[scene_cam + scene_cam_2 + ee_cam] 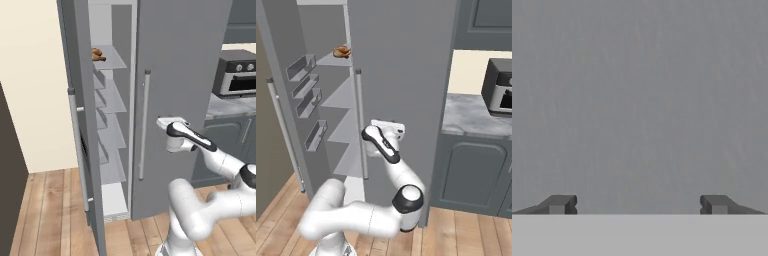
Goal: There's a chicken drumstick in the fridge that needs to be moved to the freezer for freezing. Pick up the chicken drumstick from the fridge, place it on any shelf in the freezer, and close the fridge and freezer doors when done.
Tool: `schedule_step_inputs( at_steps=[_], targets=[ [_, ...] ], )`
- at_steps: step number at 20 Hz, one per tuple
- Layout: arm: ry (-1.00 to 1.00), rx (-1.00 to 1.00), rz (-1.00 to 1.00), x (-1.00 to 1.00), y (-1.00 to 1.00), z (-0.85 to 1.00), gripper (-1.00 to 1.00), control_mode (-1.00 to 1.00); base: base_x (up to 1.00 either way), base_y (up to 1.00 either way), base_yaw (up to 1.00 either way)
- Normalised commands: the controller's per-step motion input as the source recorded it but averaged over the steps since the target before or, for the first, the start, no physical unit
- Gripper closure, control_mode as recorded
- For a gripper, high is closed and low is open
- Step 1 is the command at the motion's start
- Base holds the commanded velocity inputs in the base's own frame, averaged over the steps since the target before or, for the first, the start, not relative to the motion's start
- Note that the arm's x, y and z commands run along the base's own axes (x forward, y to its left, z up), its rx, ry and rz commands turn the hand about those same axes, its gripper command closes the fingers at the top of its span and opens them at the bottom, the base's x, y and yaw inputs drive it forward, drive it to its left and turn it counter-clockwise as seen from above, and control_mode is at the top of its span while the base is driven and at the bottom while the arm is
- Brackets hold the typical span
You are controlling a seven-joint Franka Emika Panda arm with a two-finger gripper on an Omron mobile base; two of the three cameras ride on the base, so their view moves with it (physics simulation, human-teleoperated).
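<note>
The chicken drumstick [97,54] [342,51] lies on an upper shelf of the freezer [112,95] [341,95], the narrow compartment, which stands open. The freezer door [80,125] [281,100] is swung out to the left. The wide fridge door [185,60] [401,60] is closed flat, its silver handle [144,125] [361,125] upright. My gripper [170,121] [387,123] [637,204] is up against the fridge door, right of the handle at mid height. It is open and holds nothing, its fingertips [559,204] spread wide in front of plain grey door.
A grey counter [225,107] [476,115] with a dark oven [235,72] [500,87] on it stands right of the unit, with cabinets below. Small bins [303,67] line the inside of the freezer door. A dark panel [10,175] stands at the far left on the wood floor.
</note>
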Motion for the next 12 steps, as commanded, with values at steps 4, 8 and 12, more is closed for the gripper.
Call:
schedule_step_inputs(
  at_steps=[4,8,12],
  targets=[
    [0.01,0.00,0.00,0.61,-0.01,0.01,-1.00,-1.00,0.00,0.00,0.00],
    [0.05,0.00,0.00,0.68,0.00,0.01,-1.00,-1.00,0.00,0.00,0.00],
    [0.05,0.00,0.00,0.54,-0.04,0.07,-1.00,-1.00,0.00,0.00,0.00]
  ],
)
